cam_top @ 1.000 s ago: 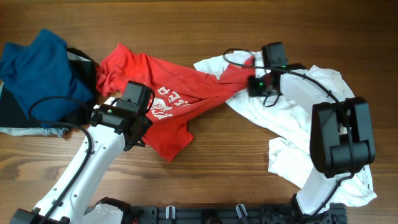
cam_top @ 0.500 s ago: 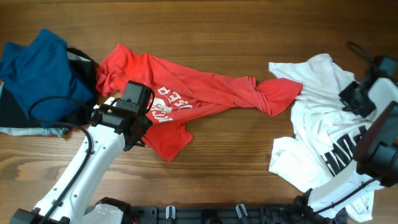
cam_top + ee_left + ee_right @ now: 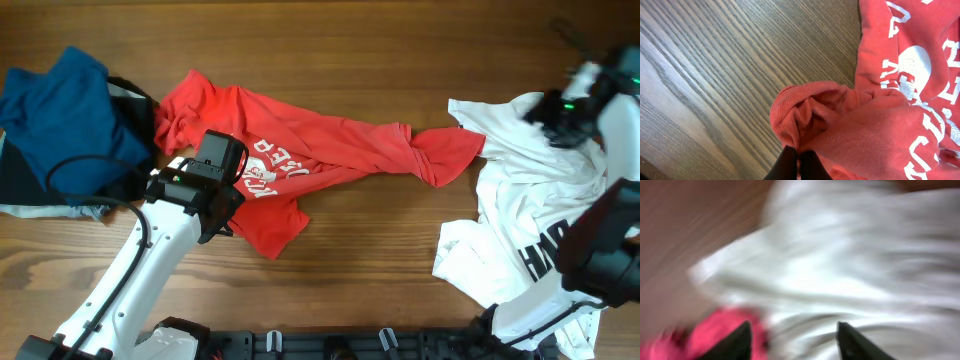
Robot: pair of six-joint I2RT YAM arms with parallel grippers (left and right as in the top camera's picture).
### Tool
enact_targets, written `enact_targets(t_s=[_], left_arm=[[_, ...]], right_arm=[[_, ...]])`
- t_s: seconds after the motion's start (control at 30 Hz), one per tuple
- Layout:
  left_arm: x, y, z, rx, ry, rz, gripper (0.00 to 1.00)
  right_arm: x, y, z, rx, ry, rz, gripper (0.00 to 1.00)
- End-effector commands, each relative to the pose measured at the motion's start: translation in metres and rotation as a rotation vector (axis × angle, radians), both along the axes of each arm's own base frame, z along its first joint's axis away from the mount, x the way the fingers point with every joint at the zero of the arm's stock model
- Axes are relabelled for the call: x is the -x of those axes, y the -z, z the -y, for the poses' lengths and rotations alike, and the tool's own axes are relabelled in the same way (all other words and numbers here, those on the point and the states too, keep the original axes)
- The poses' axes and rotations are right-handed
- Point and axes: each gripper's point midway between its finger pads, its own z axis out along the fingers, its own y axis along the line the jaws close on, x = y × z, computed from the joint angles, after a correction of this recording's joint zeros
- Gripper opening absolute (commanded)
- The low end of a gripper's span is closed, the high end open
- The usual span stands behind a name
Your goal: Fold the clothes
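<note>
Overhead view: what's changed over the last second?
The right gripper swung from mid-table to the far right edge, dragging the white shirt partly out from under the red shirt, and its fingers now stand apart. The left gripper stays shut on the red shirt's fold; blue clothes unmoved.

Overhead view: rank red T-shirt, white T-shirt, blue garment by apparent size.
1-2. white T-shirt and red T-shirt: look alike; the right arm covers part of the white one.
3. blue garment.
</note>
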Motion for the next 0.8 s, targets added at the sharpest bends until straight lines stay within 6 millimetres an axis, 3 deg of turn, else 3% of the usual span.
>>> enact_targets(t_s=[0.0,0.07,0.27,0.53,0.6,0.63,0.7,0.73,0.77], left_arm=[[-0.001,-0.002,-0.007,-0.027,-0.005,0.01,0.04],[-0.001,-0.002,-0.007,-0.027,-0.004,0.01,0.04],[0.0,-0.002,-0.007,-0.028,-0.004,0.01,0.04],[-0.001,-0.002,-0.007,-0.027,-0.005,0.013,0.04],[-0.001,-0.002,-0.007,-0.026,-0.005,0.014,0.04],[-0.001,-0.002,-0.007,-0.026,-0.005,0.014,0.04],[-0.001,-0.002,-0.007,-0.026,-0.005,0.013,0.04],[-0.001,-0.002,-0.007,-0.026,-0.005,0.014,0.04],[-0.001,-0.002,-0.007,-0.027,-0.005,0.014,0.04]], right_arm=[[0.004,0.009,-0.102,-0.117,-0.39,0.03,0.59],[0.008,0.021,-0.14,-0.089,-0.516,0.007,0.59],[0.007,0.042,-0.205,-0.022,-0.625,-0.03,0.69],[0.016,0.076,-0.235,-0.057,-0.69,-0.095,0.69],[0.015,0.082,-0.233,-0.047,-0.657,-0.112,0.62],[0.013,0.083,-0.229,-0.028,-0.61,-0.124,0.53],[0.008,0.082,-0.223,0.001,-0.559,-0.123,0.11],[0.007,0.079,-0.219,0.018,-0.515,-0.125,0.04],[0.005,0.069,-0.21,0.055,-0.452,-0.126,0.04]])
